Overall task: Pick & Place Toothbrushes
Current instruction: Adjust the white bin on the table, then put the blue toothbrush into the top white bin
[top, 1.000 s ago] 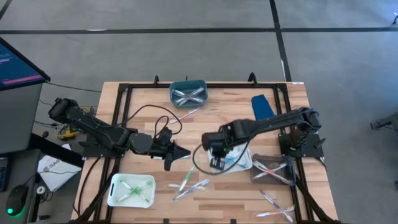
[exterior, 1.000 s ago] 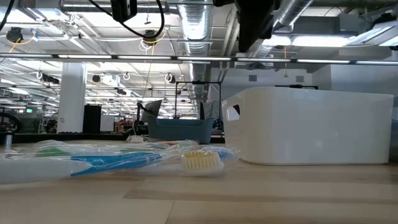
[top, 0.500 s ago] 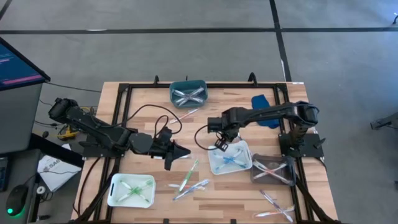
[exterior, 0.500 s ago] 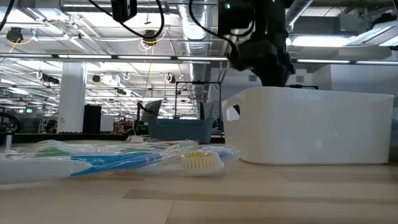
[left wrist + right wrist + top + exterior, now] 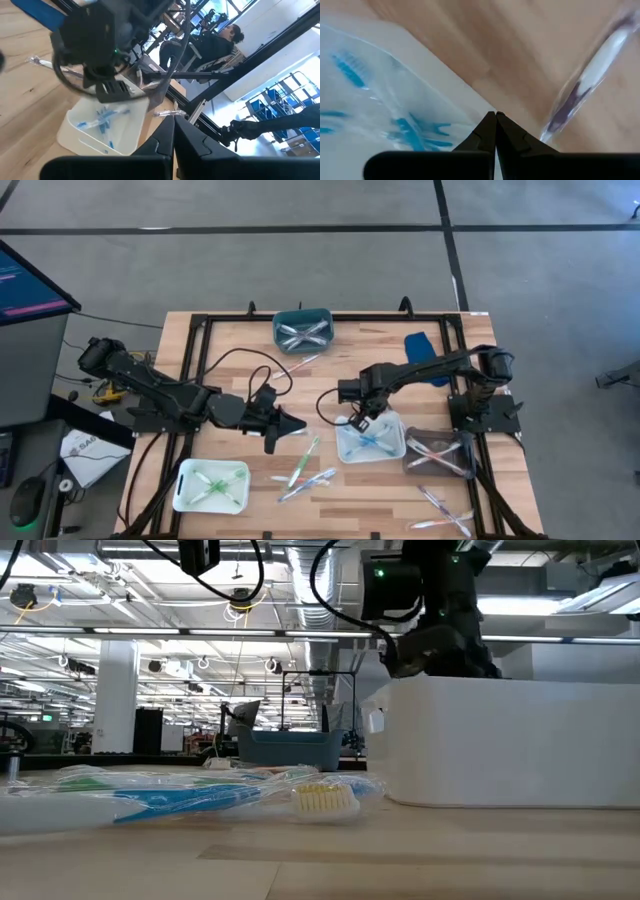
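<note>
Toothbrushes lie in many spots on the wooden desk (image 5: 220, 345). Blue toothbrushes (image 5: 368, 438) sit crossed in a white tray (image 5: 345, 450) near the middle. Green toothbrushes (image 5: 212, 484) sit in another white tray (image 5: 182, 498) near the front left corner. Clear toothbrushes (image 5: 303, 331) sit crossed in a teal tray (image 5: 302, 314) at the back edge. More brushes (image 5: 436, 452) lie in a clear tray (image 5: 412, 462) on the right. A green loose toothbrush (image 5: 304, 461) and a few wrapped brushes (image 5: 309, 483) lie on the bare wood between the two white trays. Two more (image 5: 442, 512) lie near the front right corner. One pale brush (image 5: 303, 362) lies just in front of the teal tray.

The right tool (image 5: 362, 418) hangs over the back rim of the white tray with the blue brushes. Its two fingers are pressed together and hold nothing. In the right wrist view a wrapped brush (image 5: 585, 85) lies on the wood beside that tray.

The left tool (image 5: 296, 424) waits left of the middle of the desk, its fingers pressed together and pinching nothing.

A blue cloth (image 5: 420, 352) lies near the back right. A person (image 5: 215, 45) sits in the room behind.
</note>
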